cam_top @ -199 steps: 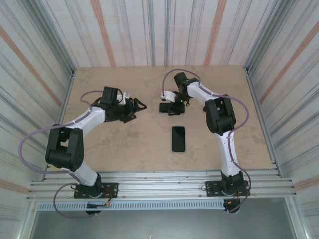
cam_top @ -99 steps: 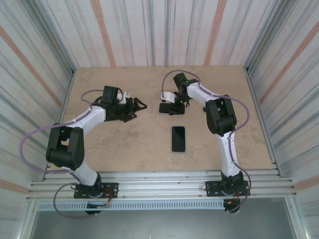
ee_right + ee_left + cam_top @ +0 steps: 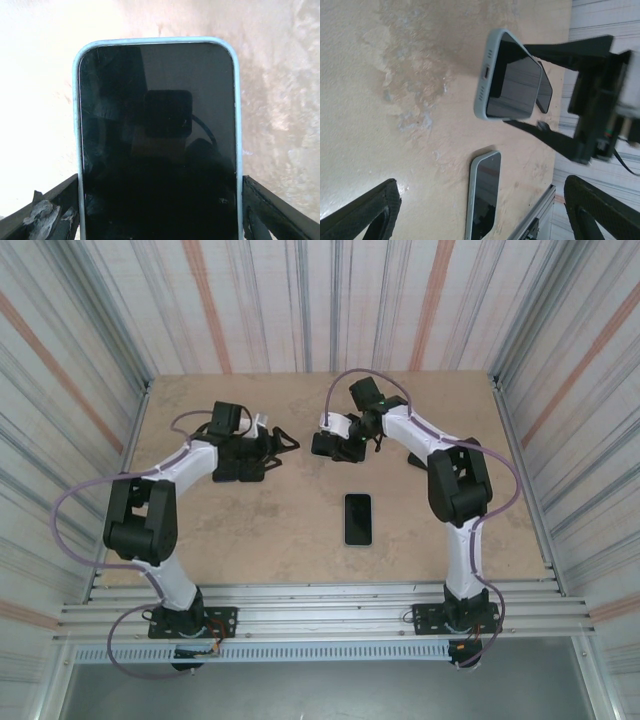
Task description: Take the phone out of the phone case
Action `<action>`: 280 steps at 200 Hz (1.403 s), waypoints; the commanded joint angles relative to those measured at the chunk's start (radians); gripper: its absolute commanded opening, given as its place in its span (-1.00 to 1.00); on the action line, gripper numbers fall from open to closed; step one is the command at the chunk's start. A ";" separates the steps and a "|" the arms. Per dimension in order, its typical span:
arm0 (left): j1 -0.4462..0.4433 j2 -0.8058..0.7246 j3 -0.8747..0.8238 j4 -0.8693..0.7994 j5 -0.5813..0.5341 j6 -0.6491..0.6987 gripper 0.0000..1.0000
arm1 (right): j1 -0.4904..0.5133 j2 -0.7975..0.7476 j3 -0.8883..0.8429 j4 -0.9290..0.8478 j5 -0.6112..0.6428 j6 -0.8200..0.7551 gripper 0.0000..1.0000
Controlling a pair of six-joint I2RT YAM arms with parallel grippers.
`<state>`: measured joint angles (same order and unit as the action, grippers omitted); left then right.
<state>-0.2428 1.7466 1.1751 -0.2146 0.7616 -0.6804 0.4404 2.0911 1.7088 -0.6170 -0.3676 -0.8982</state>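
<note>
A sandy, stone-look counter (image 3: 250, 530) is sitting inside a little room with striped walls (image 3: 300, 300). Far out near the middle of it, the right hand (image 3: 325, 445) is squeezing a pale blue rubbery phone case (image 3: 155, 40) by its two long sides. The black glass phone (image 3: 157, 140) is lying snug inside that case, so it is not out yet.

The right hand looks like it is holding the case up a little off the counter. The short end with the small holes is pointing toward the left hand (image 3: 280, 445). I think it is holding the sides so that the front and the ends are staying free for the other hand to reach.

The left hand is hovering just to the left of the case. Its fingers are spread wide apart, and nothing is between them. I think it is facing the case so it can pinch or push one end.

A second flat black phone with a pale rim (image 3: 358, 518) is lying nearer on the counter, well apart from both hands. Nothing is touching it.
</note>
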 commanded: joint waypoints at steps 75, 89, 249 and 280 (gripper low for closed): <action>-0.042 0.092 0.151 -0.015 0.092 0.001 0.21 | 0.034 -0.152 -0.027 -0.018 -0.212 0.117 0.08; -0.048 0.095 0.161 -0.015 0.107 0.000 0.05 | 0.034 -0.157 -0.026 -0.025 -0.224 0.123 0.07; -0.052 0.003 0.087 0.224 0.069 -0.234 -0.91 | 0.025 -0.252 -0.134 0.124 -0.177 0.277 0.90; -0.041 -0.065 0.024 0.433 -0.038 -0.371 -0.91 | 0.011 -0.366 -0.298 0.384 -0.126 0.555 0.97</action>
<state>-0.2947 1.7905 1.2301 -0.0170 0.8101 -0.9127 0.4648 1.8400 1.5146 -0.4690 -0.5465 -0.5968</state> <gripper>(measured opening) 0.129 0.984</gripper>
